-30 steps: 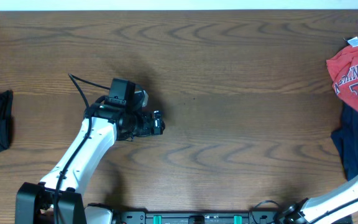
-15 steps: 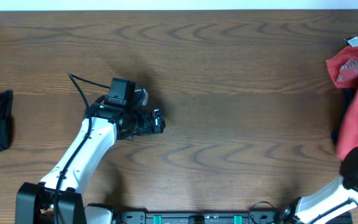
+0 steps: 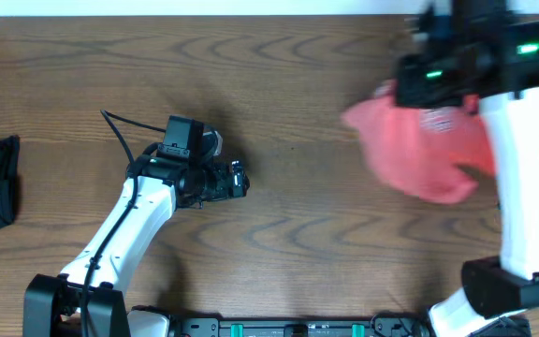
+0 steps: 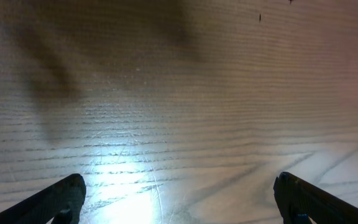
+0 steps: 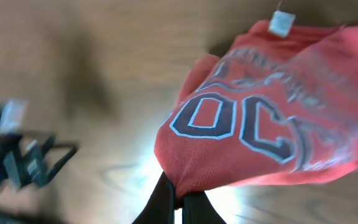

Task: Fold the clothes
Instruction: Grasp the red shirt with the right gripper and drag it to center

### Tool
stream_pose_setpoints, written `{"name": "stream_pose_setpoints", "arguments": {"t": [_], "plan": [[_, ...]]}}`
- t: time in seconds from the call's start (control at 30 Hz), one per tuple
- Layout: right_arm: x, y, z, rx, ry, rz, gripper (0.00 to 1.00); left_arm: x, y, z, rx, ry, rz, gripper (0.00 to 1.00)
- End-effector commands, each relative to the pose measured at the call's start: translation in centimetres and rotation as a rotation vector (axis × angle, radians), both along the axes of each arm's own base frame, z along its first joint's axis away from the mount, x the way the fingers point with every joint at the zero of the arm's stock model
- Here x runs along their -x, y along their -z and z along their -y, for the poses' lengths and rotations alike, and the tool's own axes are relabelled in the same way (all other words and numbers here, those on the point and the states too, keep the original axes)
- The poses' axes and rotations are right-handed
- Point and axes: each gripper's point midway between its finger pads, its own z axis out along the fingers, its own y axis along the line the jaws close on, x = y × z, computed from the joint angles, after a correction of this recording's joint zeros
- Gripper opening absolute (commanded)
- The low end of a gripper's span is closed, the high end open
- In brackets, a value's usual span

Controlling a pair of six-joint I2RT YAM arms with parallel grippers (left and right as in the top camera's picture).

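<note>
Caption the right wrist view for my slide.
Right gripper pinches the coral-red T-shirt, its navy lettering facing the camera, over the wooden table.

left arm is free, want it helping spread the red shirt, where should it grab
Probably the loose edge of the coral-red T-shirt nearest the left gripper, coming from that side: the right gripper pinches one fold, so the cloth hangs bunched.

Dark brown wood-grain table (image 3: 326, 234), brightly lit.
A narrow white strip (image 3: 251, 6) ran along its far edge; a pale patch of glare (image 4: 129, 186) shone on the grain.
</note>
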Motion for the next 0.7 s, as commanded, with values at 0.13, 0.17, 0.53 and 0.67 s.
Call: {"name": "stream_pose_setpoints", "arguments": {"t": [0.13, 0.17, 0.53, 0.67], "plan": [[4.5, -2.6, -11.2, -0.061, -0.315, 0.114, 0.01, -0.8, -0.6, 0.0, 0.000, -0.019, 0.022, 0.98], [4.9, -2.6, -11.6, -0.054, -0.313, 0.113, 0.01, -0.9, -0.6, 0.1, 0.000, -0.019, 0.022, 0.98], [4.9, 0.4, -0.7, 0.241, 0.060, -0.054, 0.01, -1.4, -0.8, 0.2, 0.006, -0.019, 0.045, 0.98], [4.5, 0.7, 0.5, 0.239, 0.101, -0.071, 0.01, -1.9, -1.0, 0.3, 0.012, -0.020, 0.071, 0.98]]}}
